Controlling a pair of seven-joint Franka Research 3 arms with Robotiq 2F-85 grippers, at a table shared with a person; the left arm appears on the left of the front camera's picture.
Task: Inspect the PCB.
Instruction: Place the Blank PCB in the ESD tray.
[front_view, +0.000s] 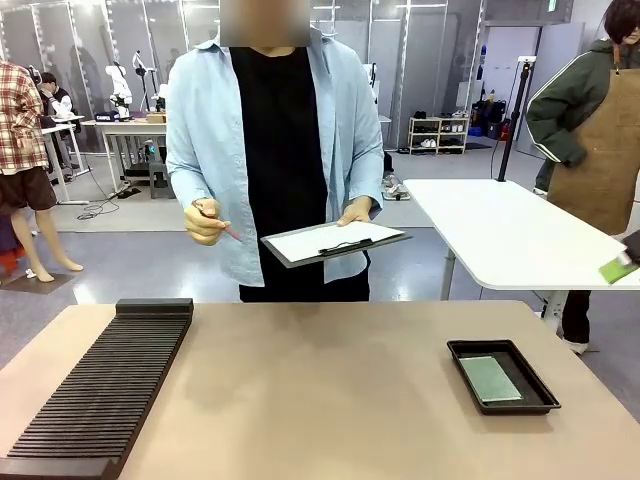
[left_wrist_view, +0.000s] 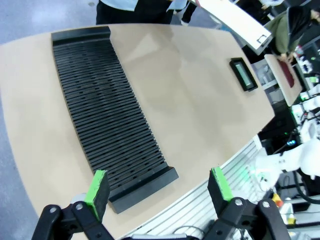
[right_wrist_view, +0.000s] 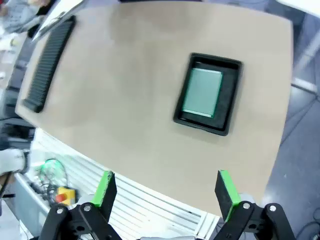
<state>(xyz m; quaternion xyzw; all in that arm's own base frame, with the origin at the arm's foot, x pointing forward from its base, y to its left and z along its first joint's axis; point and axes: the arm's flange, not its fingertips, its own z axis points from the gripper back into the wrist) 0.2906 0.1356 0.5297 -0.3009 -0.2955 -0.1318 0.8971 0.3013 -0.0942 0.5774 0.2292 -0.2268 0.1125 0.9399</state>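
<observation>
The green PCB (front_view: 490, 378) lies flat inside a shallow black tray (front_view: 535, 383) on the right side of the table. From the right wrist view the PCB (right_wrist_view: 202, 93) rests in the tray (right_wrist_view: 231, 95) well ahead of my right gripper (right_wrist_view: 167, 189), which is open and holds nothing. My left gripper (left_wrist_view: 159, 186) is open too, hovering above the near end of a long black slotted rack (left_wrist_view: 105, 115); the tray with the PCB (left_wrist_view: 243, 74) lies far across the table.
The slotted rack (front_view: 105, 385) runs along the table's left side. A person stands at the far edge holding a clipboard with white paper (front_view: 335, 242) in one hand and a pen (front_view: 225, 229) in the other. A white table (front_view: 510, 235) stands behind right.
</observation>
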